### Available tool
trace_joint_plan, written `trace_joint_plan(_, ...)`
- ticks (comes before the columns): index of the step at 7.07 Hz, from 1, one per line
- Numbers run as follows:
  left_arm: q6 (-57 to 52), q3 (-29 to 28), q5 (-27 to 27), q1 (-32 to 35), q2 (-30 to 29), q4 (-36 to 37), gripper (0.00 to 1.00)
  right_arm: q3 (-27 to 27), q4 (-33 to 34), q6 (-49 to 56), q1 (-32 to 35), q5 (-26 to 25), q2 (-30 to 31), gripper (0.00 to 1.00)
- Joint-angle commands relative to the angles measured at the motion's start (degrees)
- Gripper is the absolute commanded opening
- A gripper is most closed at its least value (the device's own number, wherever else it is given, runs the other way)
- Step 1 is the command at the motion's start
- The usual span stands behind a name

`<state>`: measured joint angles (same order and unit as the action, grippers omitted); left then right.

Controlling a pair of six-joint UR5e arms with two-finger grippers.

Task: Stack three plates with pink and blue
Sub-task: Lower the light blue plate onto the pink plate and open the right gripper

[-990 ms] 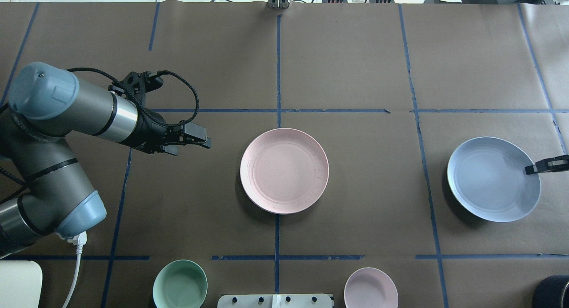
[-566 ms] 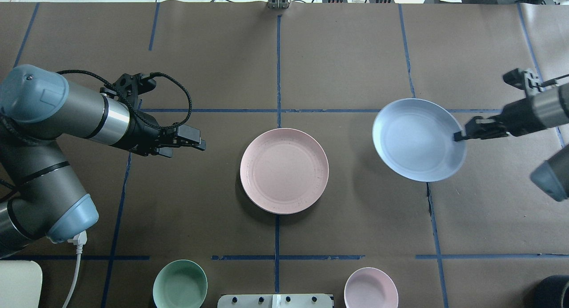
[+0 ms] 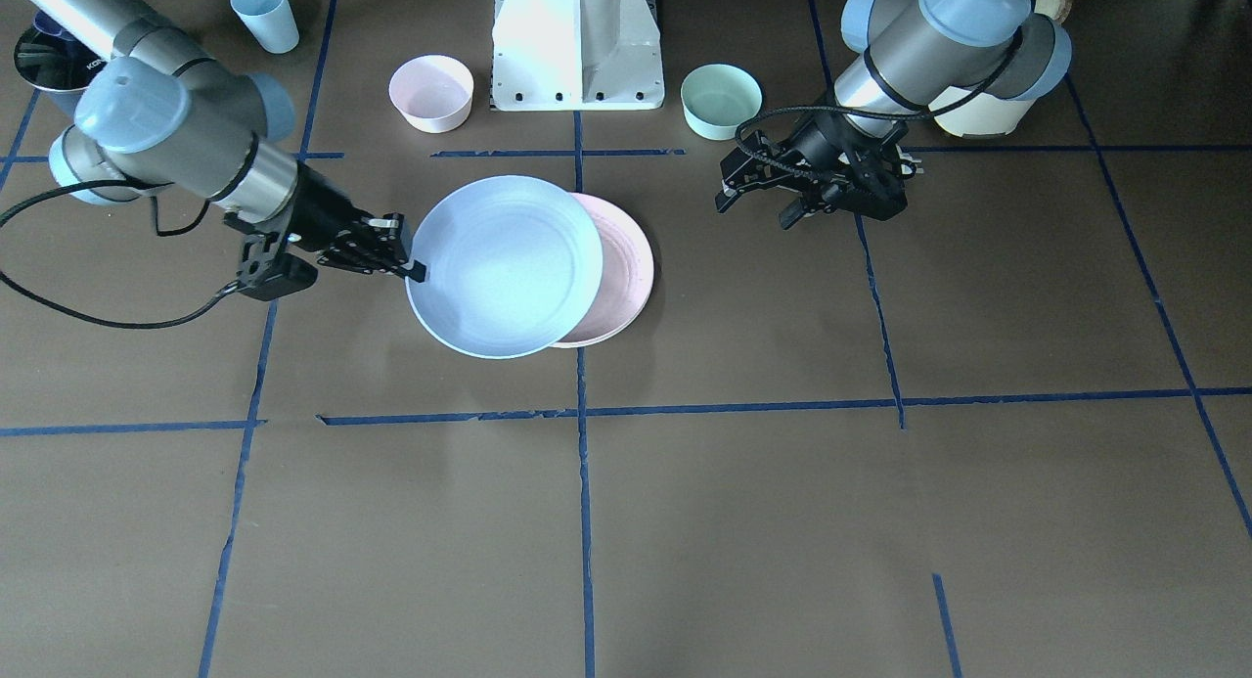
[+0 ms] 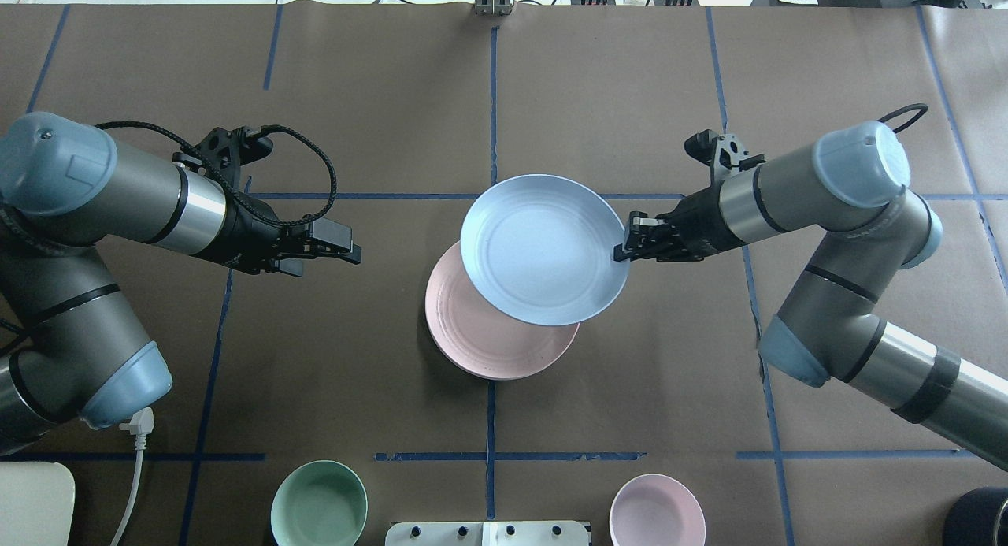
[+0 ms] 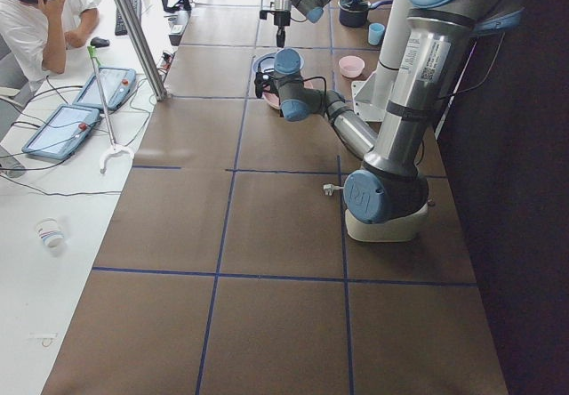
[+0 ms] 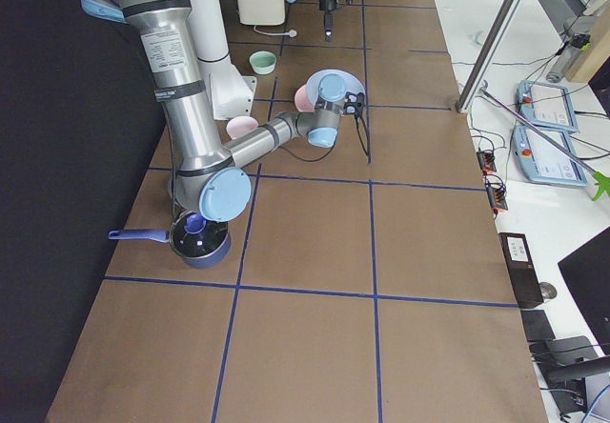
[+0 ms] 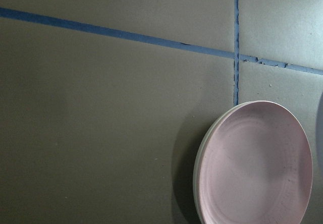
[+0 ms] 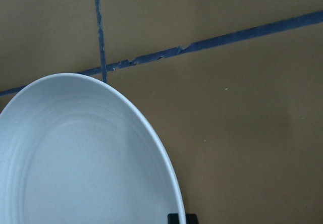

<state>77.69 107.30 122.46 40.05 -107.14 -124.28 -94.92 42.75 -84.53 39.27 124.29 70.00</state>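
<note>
The light blue plate (image 4: 545, 250) hangs in the air, shut in my right gripper (image 4: 622, 251) by its right rim. It overlaps the far part of the pale pink plate (image 4: 488, 341), which lies at the table's centre. In the front-facing view the blue plate (image 3: 504, 267) covers most of the pink plate (image 3: 626, 257). In the left wrist view a cream-white rim (image 7: 197, 176) shows under the pink plate (image 7: 257, 163). My left gripper (image 4: 350, 253) is open and empty, left of the plates. The right wrist view shows the blue plate (image 8: 86, 158) close up.
A mint bowl (image 4: 319, 503) and a small pink bowl (image 4: 657, 510) stand near the robot base (image 3: 577, 42). A light blue cup (image 3: 266, 15) and a dark pot (image 4: 976, 514) are at my right rear. A cream appliance (image 4: 31, 503) is at my left rear.
My right arm has carried the blue plate from the table's far right leftward to above the pink plate. My left gripper has drawn back slightly to the left.
</note>
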Motion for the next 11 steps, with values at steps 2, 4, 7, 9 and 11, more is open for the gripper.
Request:
trace_joint_plan(2,-0.1,0.0,-0.1,0.0,0.0,0.0,1.00,-1.4,5.4,0.0,-6.9,-10.1,-0.9,0.00)
trace_joint_plan(4,0.0,0.0,-0.1,0.0,0.0,0.0,1.00,-1.4,5.4,0.2,-8.1,-12.2,-0.8,0.01)
trace_joint_plan(7,0.0,0.0,-0.1,0.0,0.0,0.0,1.00,-1.3,5.5,0.2,-8.7,-12.3,-1.0,0.67)
trace_joint_plan(9,-0.1,-0.1,-0.1,0.1,0.1,0.0,1.00,-3.0,5.5,0.2,-8.3,-13.1,-0.8,1.00)
trace_joint_plan(11,-0.9,-0.1,0.4,2.7,2.3,0.0,1.00,-10.0,5.5,0.9,0.6,-7.4,8.5,1.00)
